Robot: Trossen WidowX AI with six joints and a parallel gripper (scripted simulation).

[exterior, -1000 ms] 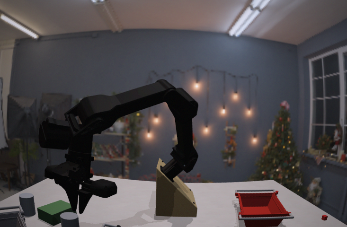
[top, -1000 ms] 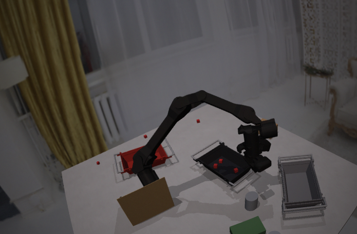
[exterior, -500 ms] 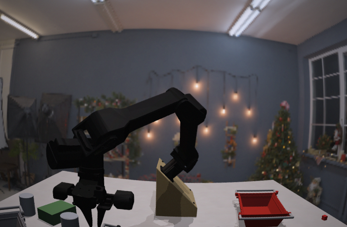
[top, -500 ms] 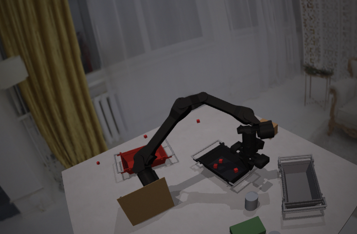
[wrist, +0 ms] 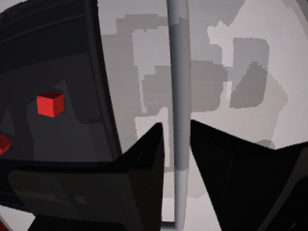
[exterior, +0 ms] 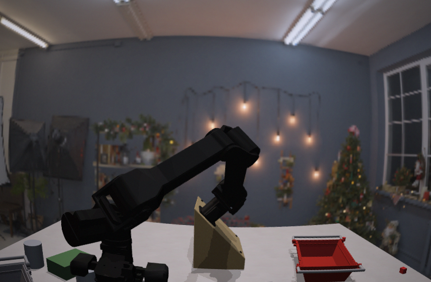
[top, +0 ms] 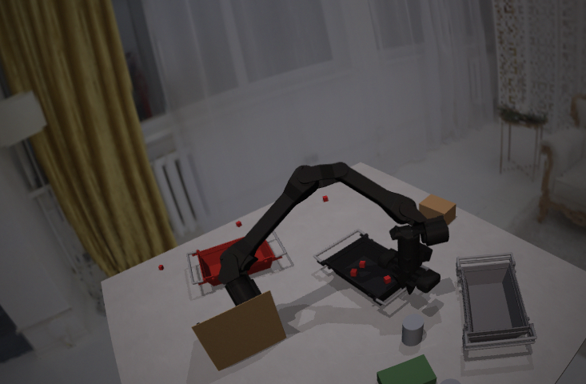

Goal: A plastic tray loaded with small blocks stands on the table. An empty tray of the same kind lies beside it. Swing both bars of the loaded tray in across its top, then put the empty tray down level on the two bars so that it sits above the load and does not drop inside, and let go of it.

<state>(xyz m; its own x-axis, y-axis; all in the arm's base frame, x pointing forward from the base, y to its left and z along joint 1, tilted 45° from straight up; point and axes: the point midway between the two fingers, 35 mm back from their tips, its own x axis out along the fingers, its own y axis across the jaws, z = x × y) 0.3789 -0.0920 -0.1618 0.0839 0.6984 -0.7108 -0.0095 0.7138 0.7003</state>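
Note:
The loaded black tray (top: 343,258) (wrist: 29,67) holds small red blocks (top: 362,264) (wrist: 50,104). Its far wire bar (top: 338,244) is swung out past the end. Its near wire bar (top: 394,297) (wrist: 180,87) also stands out beyond its end. My gripper (top: 409,290) (wrist: 174,127) is slightly open, pointing down at the near bar; in the wrist view the bar runs between the fingertips, with gaps on both sides. An empty red tray (top: 207,266) (exterior: 326,276) has both bars out. An empty grey tray (top: 488,298) (exterior: 6,272) stands at the right in the top view.
A grey cylinder (top: 412,330) (exterior: 33,254) and a green box (top: 406,375) (exterior: 60,264) stand near the black tray's near end. An orange box (top: 436,208) stands behind the arm. Loose red blocks (top: 324,198) (exterior: 403,269) lie about. A tan wedge (top: 241,333) (exterior: 212,252) carries the arm.

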